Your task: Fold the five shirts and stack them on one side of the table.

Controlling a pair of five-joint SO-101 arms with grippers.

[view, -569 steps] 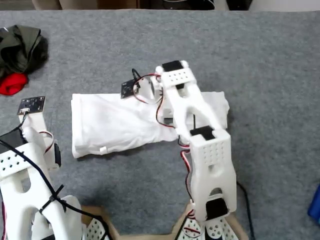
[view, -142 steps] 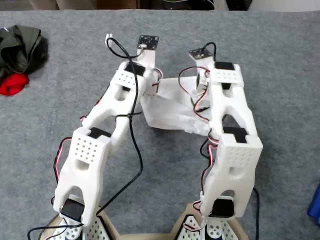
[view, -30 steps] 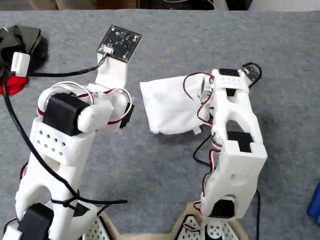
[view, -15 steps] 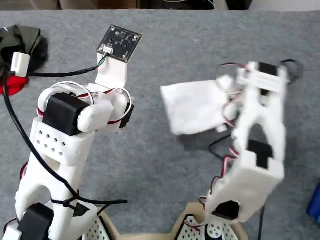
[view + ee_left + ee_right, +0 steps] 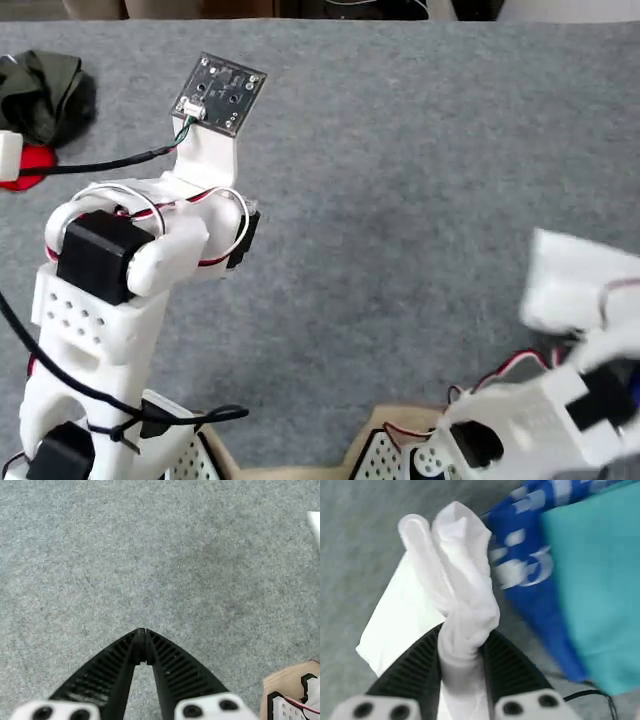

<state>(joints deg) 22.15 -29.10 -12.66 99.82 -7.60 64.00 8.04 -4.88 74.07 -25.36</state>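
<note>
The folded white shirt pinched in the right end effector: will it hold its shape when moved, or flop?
Probably floppy: the white shirt bunches into soft rolls where the right end effector pinches it, and the rest drapes loosely. Likely light, since one pinch holds the whole bundle. The fold may slump on release.

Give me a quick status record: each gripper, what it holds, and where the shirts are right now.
left gripper: jaws shut, empty, over bare grey table
right gripper: jaws shut on white shirt
white shirt: folded, at the table's right edge in the high view
blue shirt, teal shirt: together, close beside the white shirt
dark green shirt, red shirt: unfolded heap, far left corner
</note>
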